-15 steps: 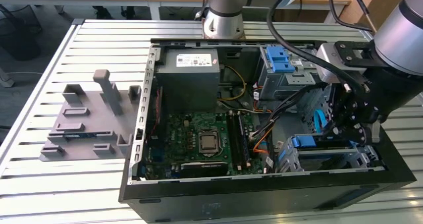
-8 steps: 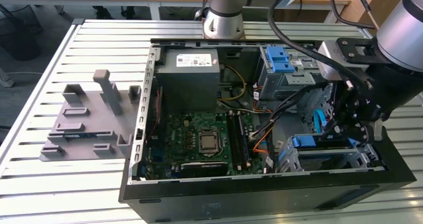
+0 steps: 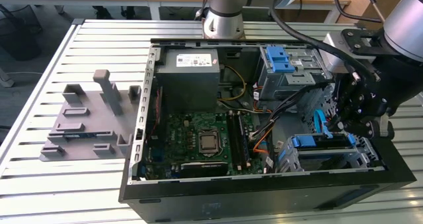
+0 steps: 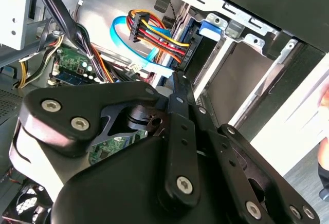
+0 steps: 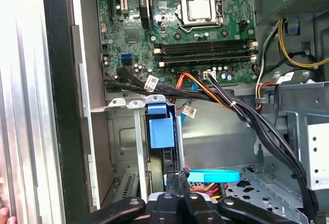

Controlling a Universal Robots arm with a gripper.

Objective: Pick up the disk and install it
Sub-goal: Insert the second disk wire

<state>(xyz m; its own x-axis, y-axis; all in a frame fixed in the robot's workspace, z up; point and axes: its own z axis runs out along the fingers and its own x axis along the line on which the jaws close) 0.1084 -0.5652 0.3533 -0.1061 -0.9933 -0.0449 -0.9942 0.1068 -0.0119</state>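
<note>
The disk (image 3: 322, 141) sits in the lower drive cage (image 3: 360, 159) of the open computer case, at the exterior view's right, with its blue edge frame facing up. The same blue frame of the disk (image 5: 160, 131) appears in the first wrist view, slotted between the cage's metal rails, and again on the disk (image 4: 212, 29) in the second wrist view. My gripper (image 3: 345, 129) hangs just above the disk's cable end. Its fingers look shut together with nothing between them, in both wrist views (image 5: 177, 176) (image 4: 177, 82). A blue flat cable (image 5: 213, 175) and coloured power wires (image 4: 154, 31) lie close to the tips.
The case holds a green motherboard (image 3: 205, 140), a grey power supply (image 3: 191, 73) and an upper drive cage with a blue latch (image 3: 279, 60). Black cable bundles (image 5: 241, 111) cross beside the cage. A grey fixture (image 3: 89, 120) lies on the slatted table. A person's fingers show over the table, away from the case.
</note>
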